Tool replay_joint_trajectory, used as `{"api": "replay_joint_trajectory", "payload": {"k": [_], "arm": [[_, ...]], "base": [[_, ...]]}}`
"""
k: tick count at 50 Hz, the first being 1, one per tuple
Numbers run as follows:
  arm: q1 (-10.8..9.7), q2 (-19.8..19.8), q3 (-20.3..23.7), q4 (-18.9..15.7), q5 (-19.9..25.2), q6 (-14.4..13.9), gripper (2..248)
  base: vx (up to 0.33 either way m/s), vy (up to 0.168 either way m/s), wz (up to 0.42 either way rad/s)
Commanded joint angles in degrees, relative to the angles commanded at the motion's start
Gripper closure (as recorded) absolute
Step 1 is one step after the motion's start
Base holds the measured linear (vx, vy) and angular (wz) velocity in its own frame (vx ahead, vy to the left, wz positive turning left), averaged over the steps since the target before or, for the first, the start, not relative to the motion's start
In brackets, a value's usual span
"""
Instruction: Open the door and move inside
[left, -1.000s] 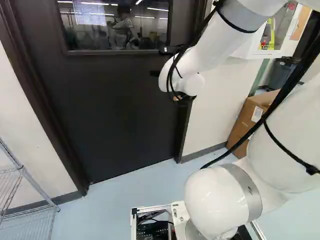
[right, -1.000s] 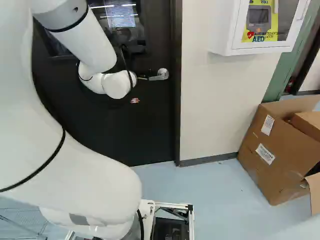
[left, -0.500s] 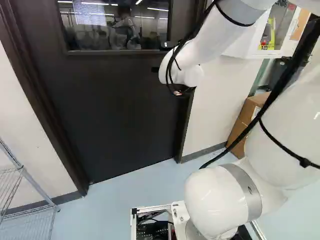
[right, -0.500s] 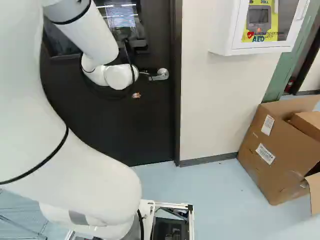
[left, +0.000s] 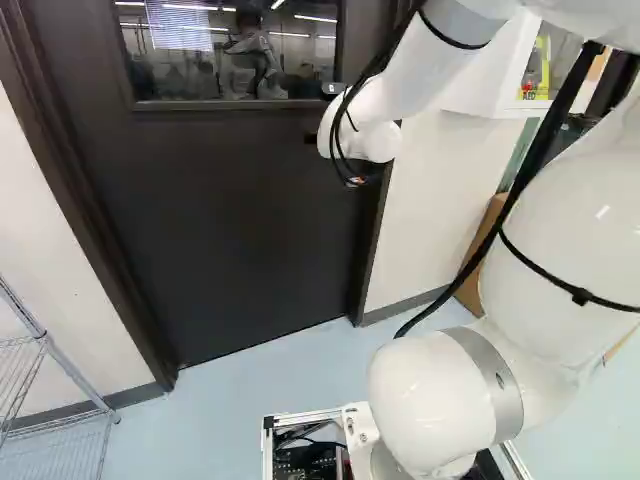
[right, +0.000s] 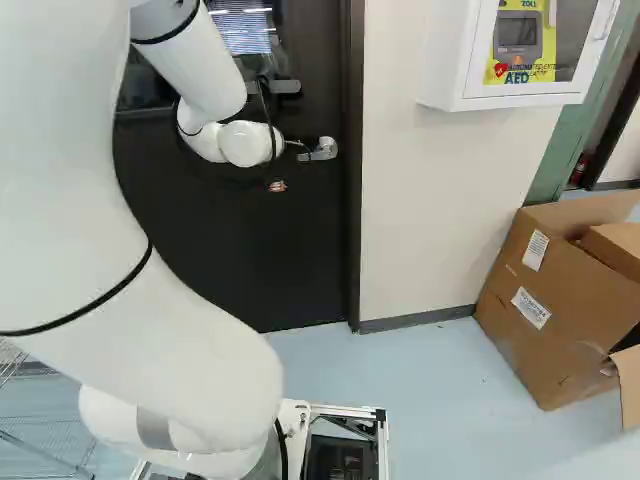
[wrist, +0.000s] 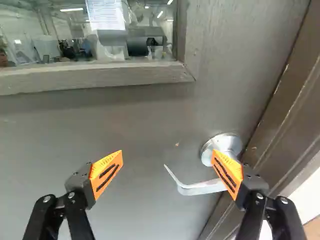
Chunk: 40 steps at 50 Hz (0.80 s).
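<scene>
A pale wall (right: 440, 200) flanked the closed dark door (left: 230, 200), its lever handle (wrist: 197, 188) near the door frame (right: 353, 200). The gripper (wrist: 168, 156) stood wide before the handle, holding nothing. The approach looked nearly done; unlatching, opening and entering remained. Since the earlier frame, the arm (right: 212, 80) had edged nearer the handle.

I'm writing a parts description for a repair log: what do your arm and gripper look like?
My arm is glossy white with rounded joints, grey bands, thin black ties and black cables. My gripper has two black fingers with visible screws and wedge-shaped orange pads marked by dark slots.
</scene>
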Motion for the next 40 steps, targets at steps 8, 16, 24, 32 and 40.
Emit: {"api": "replay_joint_trajectory", "payload": {"k": [8,16,24,32,40], "arm": [[0.0,-0.8,0.2,0.0,0.0,0.0,3],[0.0,-1.5,0.5,0.0,0.0,0.0,3],[0.0,-2.3,0.7,0.0,0.0,0.0,3],[0.0,-3.1,1.0,0.0,0.0,0.0,3],[0.0,-4.0,1.1,0.0,0.0,0.0,3]], "base": [[0.0,0.0,0.0],[0.0,0.0,0.0],[0.0,0.0,0.0],[0.0,0.0,0.0],[0.0,0.0,0.0]]}}
